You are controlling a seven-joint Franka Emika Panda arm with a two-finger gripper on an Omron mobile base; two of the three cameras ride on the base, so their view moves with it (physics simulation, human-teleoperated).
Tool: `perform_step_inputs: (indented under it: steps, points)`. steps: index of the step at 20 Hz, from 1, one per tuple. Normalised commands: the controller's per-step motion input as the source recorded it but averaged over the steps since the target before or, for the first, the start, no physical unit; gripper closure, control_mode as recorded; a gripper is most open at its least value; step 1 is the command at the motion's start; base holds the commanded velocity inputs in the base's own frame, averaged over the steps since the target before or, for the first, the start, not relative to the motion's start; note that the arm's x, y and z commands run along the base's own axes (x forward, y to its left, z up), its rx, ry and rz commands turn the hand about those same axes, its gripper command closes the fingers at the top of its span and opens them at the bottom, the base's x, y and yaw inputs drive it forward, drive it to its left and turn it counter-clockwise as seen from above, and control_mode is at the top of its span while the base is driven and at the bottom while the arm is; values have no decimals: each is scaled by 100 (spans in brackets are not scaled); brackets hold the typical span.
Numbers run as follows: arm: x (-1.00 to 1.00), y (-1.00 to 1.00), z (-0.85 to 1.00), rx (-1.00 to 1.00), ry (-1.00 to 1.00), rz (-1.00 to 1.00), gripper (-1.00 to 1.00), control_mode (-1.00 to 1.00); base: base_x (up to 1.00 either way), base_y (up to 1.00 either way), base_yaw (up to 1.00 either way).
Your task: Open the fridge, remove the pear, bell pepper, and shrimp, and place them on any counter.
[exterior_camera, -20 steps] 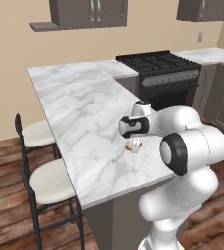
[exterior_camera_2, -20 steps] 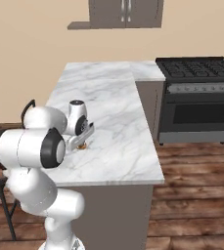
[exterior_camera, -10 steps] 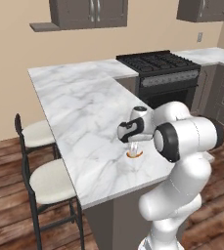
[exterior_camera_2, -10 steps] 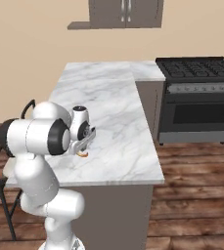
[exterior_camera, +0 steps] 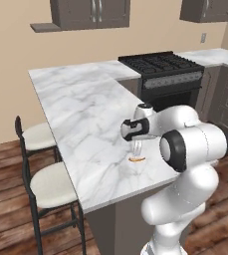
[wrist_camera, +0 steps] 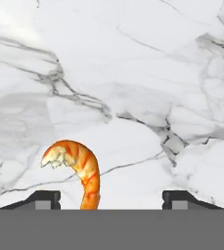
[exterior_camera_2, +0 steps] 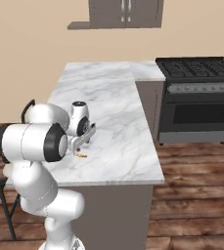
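Marble with grey veins covers the counter (exterior_camera: 80,114) seen in the left base view, with a black stove (exterior_camera: 161,64) behind it and two stools (exterior_camera: 48,182) at its left side. The gripper (exterior_camera: 137,148) is held just above the slab near its front edge, and the shrimp (exterior_camera: 137,159) lies on the marble directly under the fingers.

From the right base view, the gripper (exterior_camera_2: 84,138) is seen tilted down over the counter (exterior_camera_2: 108,97), with the shrimp (exterior_camera_2: 80,155) as a small orange sliver beside the tips, apart from them.

Through the hand view, the shrimp (wrist_camera: 79,171) is shown flat on the marble (wrist_camera: 133,73), nearer one fingertip (wrist_camera: 45,197), the jaws spread wide and nothing gripped. The release is judged done; a straight lift away is advised, so that the near fingertip does not drag the shrimp towards the edge.
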Motion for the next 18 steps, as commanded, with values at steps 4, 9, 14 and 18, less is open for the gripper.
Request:
perform_step_inputs:
  steps: [4,9,14,18]
  points:
    - [-9,0,97,-3,-3,0,-100,-100,0,0,0]
    - [-2,0,100,-2,-1,0,-100,-100,0,0,0]
    - [-6,-6,100,4,0,-14,-100,-100,0,0,0]
    - [0,-8,47,7,8,-30,-100,-100,0,0,0]
